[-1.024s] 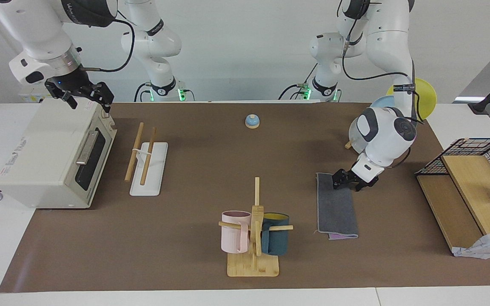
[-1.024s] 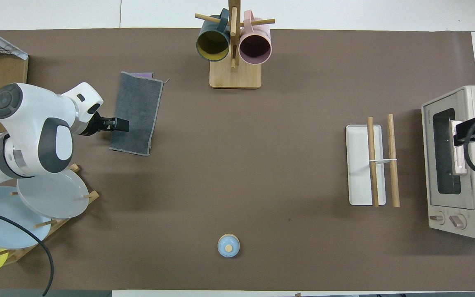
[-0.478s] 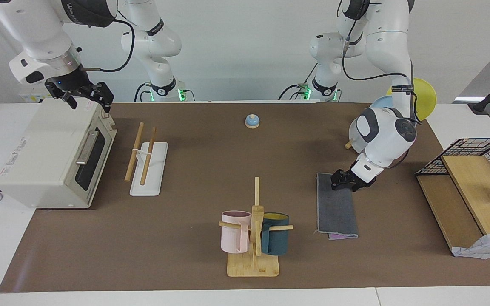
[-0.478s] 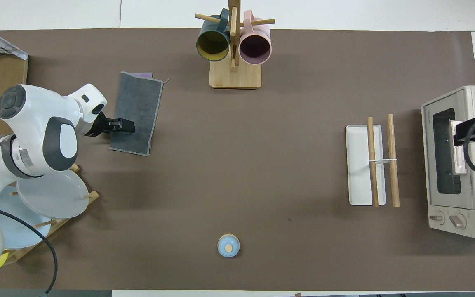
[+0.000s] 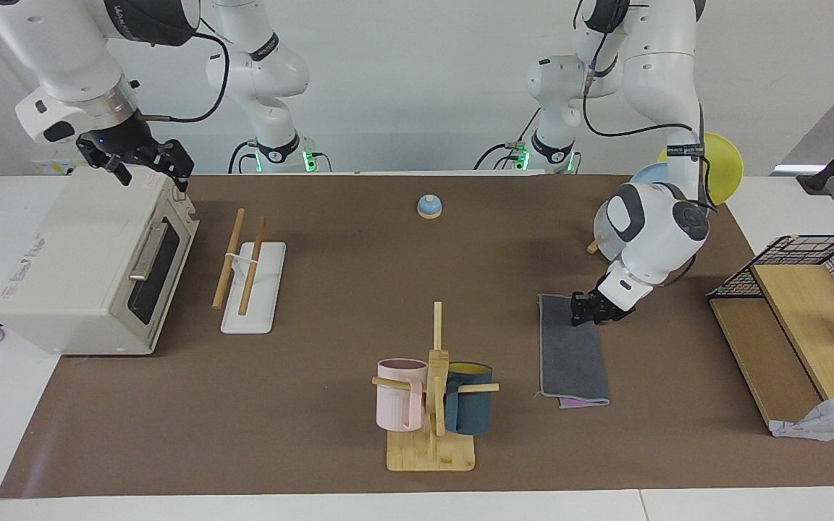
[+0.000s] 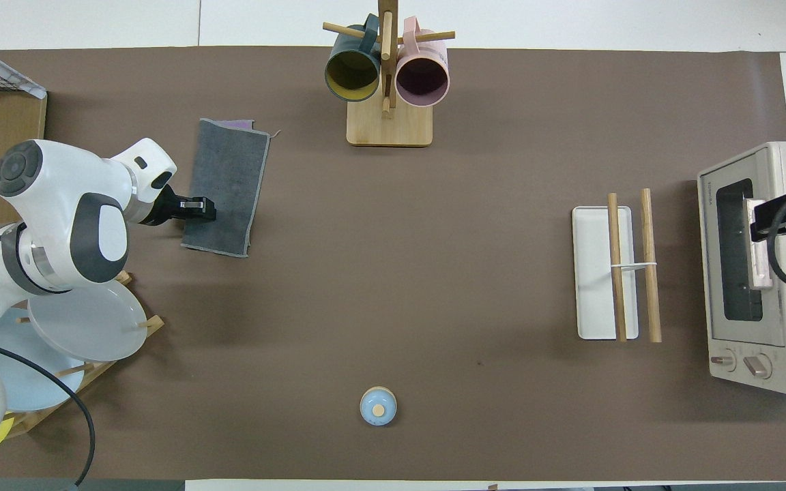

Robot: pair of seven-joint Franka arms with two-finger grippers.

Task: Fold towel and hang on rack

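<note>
Towel point(image 5: 570, 352), folded into a narrow strip with its dark grey face up, lay flat on the brown-covered desk point(image 5: 330, 275) toward the left arm's end. A sliver of the purple face peeked out at the end farthest from the robots, where a frayed thread stuck out from one corner. The left gripper point(image 5: 586, 310) sat low at the towel's long edge on the left arm's side, close to the end nearest the robots. Its fingers point(image 6: 199, 208) were still partly open and closing at that edge, though whether they had actually pinched the cloth could not be told.

The rack point(image 5: 250, 278), two slanted light-wood rods joined by a white crossbar on a flat white base, stood bare toward the right arm's end of the desk, well apart from the towel. Just beside it, at that end's edge, sat a cream toaster oven point(image 5: 91, 268). The right gripper point(image 5: 148, 161) waited above the oven's top, its fingers spread apart and holding nothing.

A wooden mug tree point(image 5: 433, 405) carrying a pink cup and a dark teal cup stood near the desk edge farthest from the robots, between towel and rack. A small blue bell point(image 5: 429, 206) rested near the edge closest to the robots.
</note>
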